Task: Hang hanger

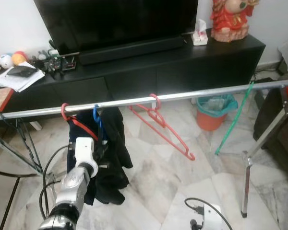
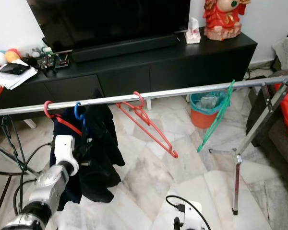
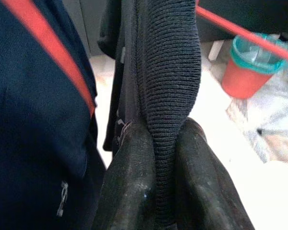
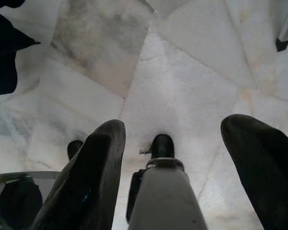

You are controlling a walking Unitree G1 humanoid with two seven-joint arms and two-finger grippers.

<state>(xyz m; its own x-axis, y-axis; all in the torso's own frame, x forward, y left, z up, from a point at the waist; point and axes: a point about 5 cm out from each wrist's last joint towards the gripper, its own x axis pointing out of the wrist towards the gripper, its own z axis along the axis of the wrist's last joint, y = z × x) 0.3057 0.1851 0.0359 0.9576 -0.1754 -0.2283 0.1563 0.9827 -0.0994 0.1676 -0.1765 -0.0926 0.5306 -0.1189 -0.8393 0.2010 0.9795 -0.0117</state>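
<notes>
A metal rail (image 1: 197,95) runs across the room. On its left part hang a red hanger (image 1: 65,113) carrying a navy garment (image 3: 29,124) and a blue hanger (image 1: 96,116) carrying a black garment (image 1: 116,143). My left gripper (image 3: 164,143) reaches up beside them and is shut on a ribbed knit edge of the black garment (image 3: 169,72). An empty red hanger (image 1: 164,128) hangs mid-rail and a green hanger (image 1: 234,117) tilts further right. My right gripper (image 4: 175,139) hangs low over the floor, fingers wide open and holding nothing.
A black TV cabinet (image 1: 182,64) with a television stands behind the rail. An orange bin (image 1: 211,115) with a teal liner sits under the rail. The rack's leg (image 1: 247,184) stands at the right and another folding frame (image 1: 19,143) at the left. Cables (image 1: 50,167) trail by my left arm.
</notes>
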